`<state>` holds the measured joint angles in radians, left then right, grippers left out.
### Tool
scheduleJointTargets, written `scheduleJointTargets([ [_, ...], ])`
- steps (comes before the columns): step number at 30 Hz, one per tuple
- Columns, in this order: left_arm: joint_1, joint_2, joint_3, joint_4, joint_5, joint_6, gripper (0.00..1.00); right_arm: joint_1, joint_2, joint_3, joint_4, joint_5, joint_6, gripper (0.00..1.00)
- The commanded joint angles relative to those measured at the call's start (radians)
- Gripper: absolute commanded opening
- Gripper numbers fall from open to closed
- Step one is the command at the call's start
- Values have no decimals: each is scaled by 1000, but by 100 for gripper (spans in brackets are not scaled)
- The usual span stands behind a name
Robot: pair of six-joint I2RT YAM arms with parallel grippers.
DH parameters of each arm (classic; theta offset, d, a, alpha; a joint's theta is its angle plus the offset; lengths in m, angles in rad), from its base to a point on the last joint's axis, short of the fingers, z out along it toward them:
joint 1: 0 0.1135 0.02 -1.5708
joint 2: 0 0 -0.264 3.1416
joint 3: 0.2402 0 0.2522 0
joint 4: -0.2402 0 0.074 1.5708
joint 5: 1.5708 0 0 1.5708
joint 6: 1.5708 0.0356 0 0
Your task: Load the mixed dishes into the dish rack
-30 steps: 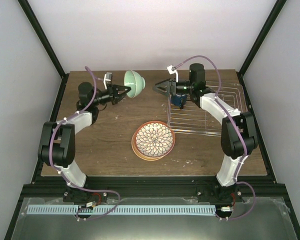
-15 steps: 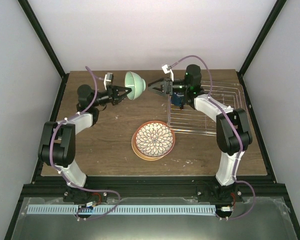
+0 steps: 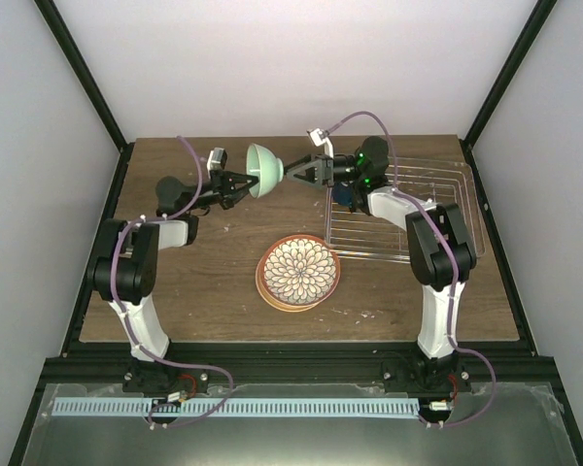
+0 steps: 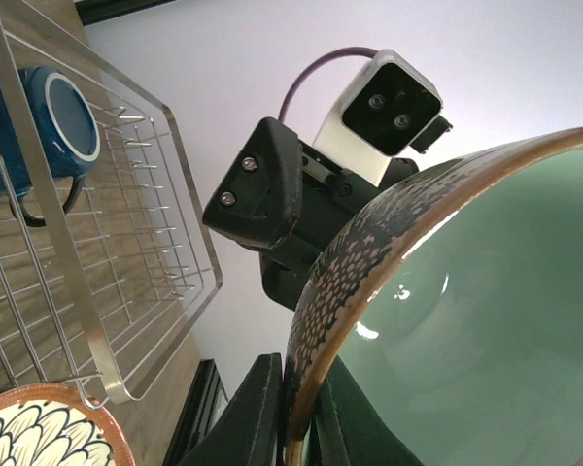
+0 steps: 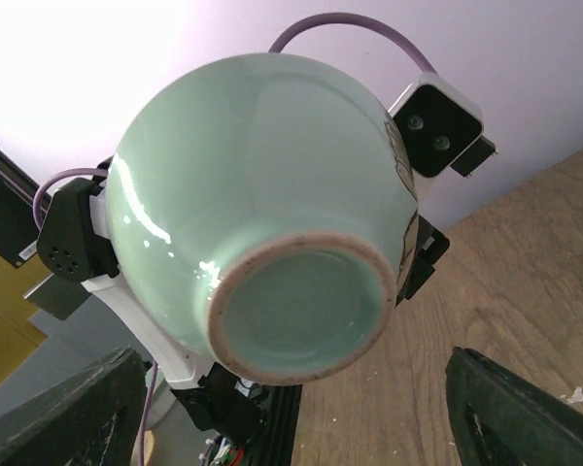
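Near centre we see the plates [image 3: 298, 273] stacked on the table [image 3: 204, 282]. Farther right lies the rack [image 4: 49, 225], with the mug [image 4: 39, 126] in its far-left corner. At far centre our left claw [image 3: 245, 182] pinches the rim of the bowl [image 3: 262, 168], held tipped in the air. Our right claw [image 3: 294, 173] gapes wide by its foot, not touching.

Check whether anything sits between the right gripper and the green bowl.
Nothing visible does. The right gripper, fingers open, faces the bowl base-on across bare air, while the left gripper holds it by the rim.
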<state>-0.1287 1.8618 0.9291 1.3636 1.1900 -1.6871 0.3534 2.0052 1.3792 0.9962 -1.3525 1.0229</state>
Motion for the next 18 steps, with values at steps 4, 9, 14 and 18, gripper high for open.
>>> scheduleJointTargets([
  [4,-3,25,45,140,5,-26,0,28,29,51,63,-30,41,85],
  [9,-2,45,47,141,13,-24,0,38,50,78,63,-24,47,85],
  [14,-3,65,50,142,19,-17,0,44,75,123,47,-23,45,83],
  [18,-3,72,56,143,20,-12,0,48,85,129,41,-22,45,79],
])
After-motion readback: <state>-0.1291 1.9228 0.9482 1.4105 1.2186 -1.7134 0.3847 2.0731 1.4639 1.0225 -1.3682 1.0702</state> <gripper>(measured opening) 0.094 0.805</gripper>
